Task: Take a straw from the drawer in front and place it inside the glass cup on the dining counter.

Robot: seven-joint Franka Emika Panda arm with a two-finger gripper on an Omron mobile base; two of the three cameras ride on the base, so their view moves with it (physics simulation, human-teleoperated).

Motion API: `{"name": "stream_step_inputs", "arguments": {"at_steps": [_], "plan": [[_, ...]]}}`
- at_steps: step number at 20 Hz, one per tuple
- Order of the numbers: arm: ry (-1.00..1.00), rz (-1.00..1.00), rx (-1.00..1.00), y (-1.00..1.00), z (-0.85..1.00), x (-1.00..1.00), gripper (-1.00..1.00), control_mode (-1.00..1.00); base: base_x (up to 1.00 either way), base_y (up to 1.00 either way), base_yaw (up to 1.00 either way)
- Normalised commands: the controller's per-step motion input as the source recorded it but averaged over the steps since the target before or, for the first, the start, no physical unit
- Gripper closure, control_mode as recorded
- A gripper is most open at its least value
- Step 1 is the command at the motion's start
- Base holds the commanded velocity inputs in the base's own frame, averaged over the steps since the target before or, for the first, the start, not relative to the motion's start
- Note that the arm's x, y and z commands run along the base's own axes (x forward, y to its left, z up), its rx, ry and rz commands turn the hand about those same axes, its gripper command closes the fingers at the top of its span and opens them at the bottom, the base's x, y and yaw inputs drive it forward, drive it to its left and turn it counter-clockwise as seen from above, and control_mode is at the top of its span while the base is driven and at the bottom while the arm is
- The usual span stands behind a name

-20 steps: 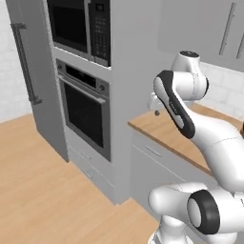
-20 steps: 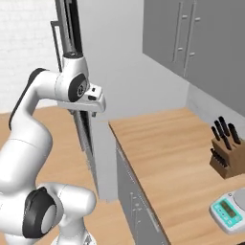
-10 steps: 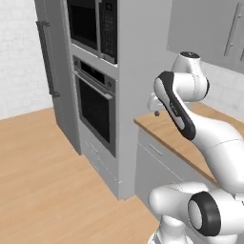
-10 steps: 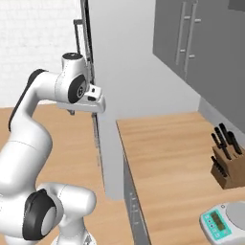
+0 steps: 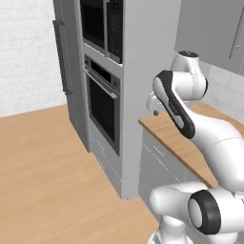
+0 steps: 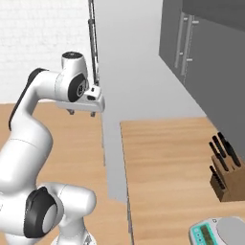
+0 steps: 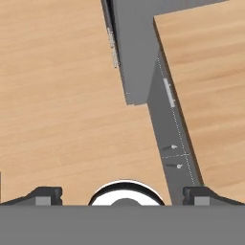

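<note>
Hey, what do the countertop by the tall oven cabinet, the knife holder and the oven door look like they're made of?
The light plank-patterned countertop looks like matte wood, going by its grain lines, though it may be laminate. The brown angled knife block also looks wooden, holding black handles. The dark oven door looks like glossy glass in a grey metal-like frame with a bar handle.

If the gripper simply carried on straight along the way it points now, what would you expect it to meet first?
The gripper points straight down, fingers spread wide and empty. Below its centre lies the wood floor, just beside the grey cabinet front. It would probably reach the floor first, though the robot's own base may lie underneath.
</note>
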Motion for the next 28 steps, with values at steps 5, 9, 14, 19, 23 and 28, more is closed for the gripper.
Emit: {"name": "stream_step_inputs", "arguments": {"at_steps": [5, 9, 14, 19, 23, 28], "plan": [[0.0, 0.0, 0.0, 0.0, 0.0, 0.0, -1.0, 1.0, -0.48, -0.2, 0.08], [0.0, 0.0, 0.0, 0.0, 0.0, 0.0, -1.0, 1.0, -0.29, -0.25, 0.08], [0.0, 0.0, 0.0, 0.0, 0.0, 0.0, -1.0, 1.0, 0.01, -0.17, 0.1], [0.0, 0.11, 0.0, -0.22, -0.13, 0.28, -1.0, -1.0, 0.04, -0.03, 0.02], [0.01, 0.08, -0.01, -0.17, -0.35, 0.38, -1.0, -1.0, 0.0, 0.0, 0.0], [0.11, 0.0, -0.25, 0.11, -0.87, 0.34, -1.0, -1.0, 0.0, 0.0, 0.0]]}}
